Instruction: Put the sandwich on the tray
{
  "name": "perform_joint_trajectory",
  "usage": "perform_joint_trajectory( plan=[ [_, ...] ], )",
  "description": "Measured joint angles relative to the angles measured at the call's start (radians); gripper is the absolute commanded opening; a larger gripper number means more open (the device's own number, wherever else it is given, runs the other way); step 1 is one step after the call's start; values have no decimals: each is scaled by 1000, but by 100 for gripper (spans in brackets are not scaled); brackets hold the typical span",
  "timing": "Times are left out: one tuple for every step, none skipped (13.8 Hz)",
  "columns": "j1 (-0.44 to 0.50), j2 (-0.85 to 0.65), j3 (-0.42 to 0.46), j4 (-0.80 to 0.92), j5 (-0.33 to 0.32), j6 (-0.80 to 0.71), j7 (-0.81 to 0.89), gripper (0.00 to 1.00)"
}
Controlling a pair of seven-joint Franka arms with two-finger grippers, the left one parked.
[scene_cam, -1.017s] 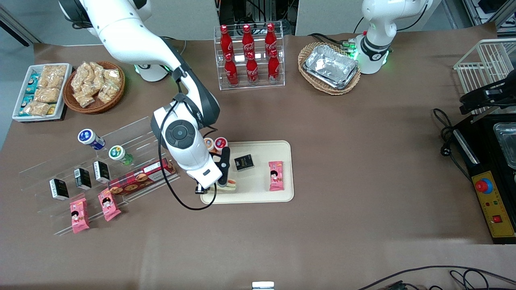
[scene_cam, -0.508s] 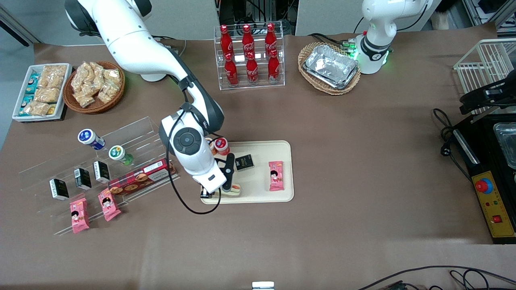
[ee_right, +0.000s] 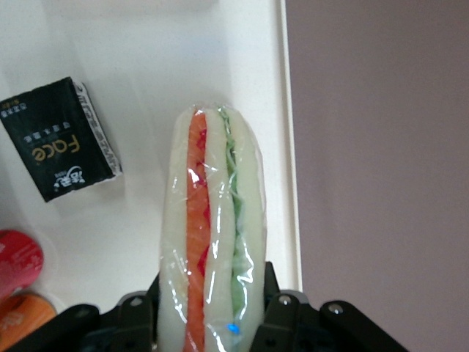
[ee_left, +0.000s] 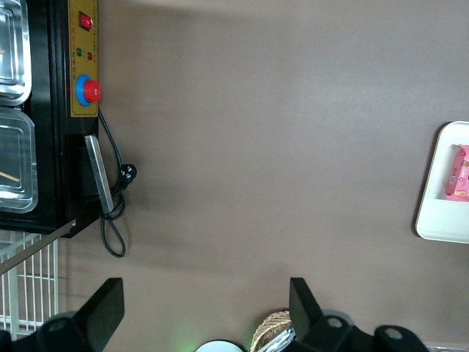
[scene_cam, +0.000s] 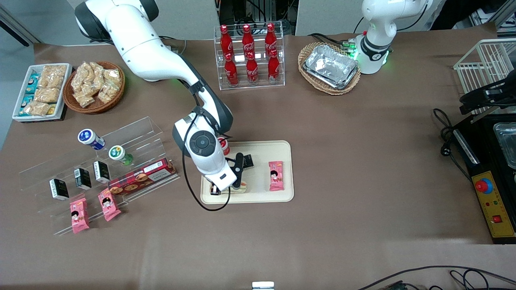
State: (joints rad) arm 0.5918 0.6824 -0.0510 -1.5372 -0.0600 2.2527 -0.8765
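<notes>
Clear-wrapped triangular sandwich wedge, pale bread with red and green layers, has travelled further in over the cream rectangular plastic tray in the last second, along the edge nearest the front camera. Right arm's jaws stay clamped on it, just above the tray surface, beside the black packet. Likely remaining: lower slightly, release. Pink snack packet nearby, not touching.

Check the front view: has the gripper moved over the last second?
Yes. The gripper, shut on the sandwich, has shifted along the tray toward the pink packet lying on it, staying near the tray's front rim.
</notes>
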Motion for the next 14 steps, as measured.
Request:
perform_joint_trajectory(
  plan=[
    [3, 7, 0, 0, 0, 10, 1, 54],
    [4, 12, 0, 0, 0, 20, 1, 77],
    [4, 19, 0, 0, 0, 31, 2, 88],
    [4, 24, 0, 0, 0, 38, 2, 100],
    [4, 27, 0, 1, 0, 43, 3, 100],
    [4, 27, 0, 1, 0, 45, 4, 100],
    [5, 26, 0, 5, 0, 46, 5, 100],
    [5, 25, 0, 10, 0, 46, 6, 100],
    [5, 22, 0, 17, 6, 46, 9, 100],
    [5, 16, -1, 24, 24, 47, 10, 100],
    [5, 4, -2, 32, 51, 46, 11, 100],
    [5, -16, -5, 38, 79, 30, 11, 100],
    [4, -43, -8, 44, 102, -5, 12, 100],
    [2, -75, -13, 49, 117, -48, 22, 100]
  ],
)
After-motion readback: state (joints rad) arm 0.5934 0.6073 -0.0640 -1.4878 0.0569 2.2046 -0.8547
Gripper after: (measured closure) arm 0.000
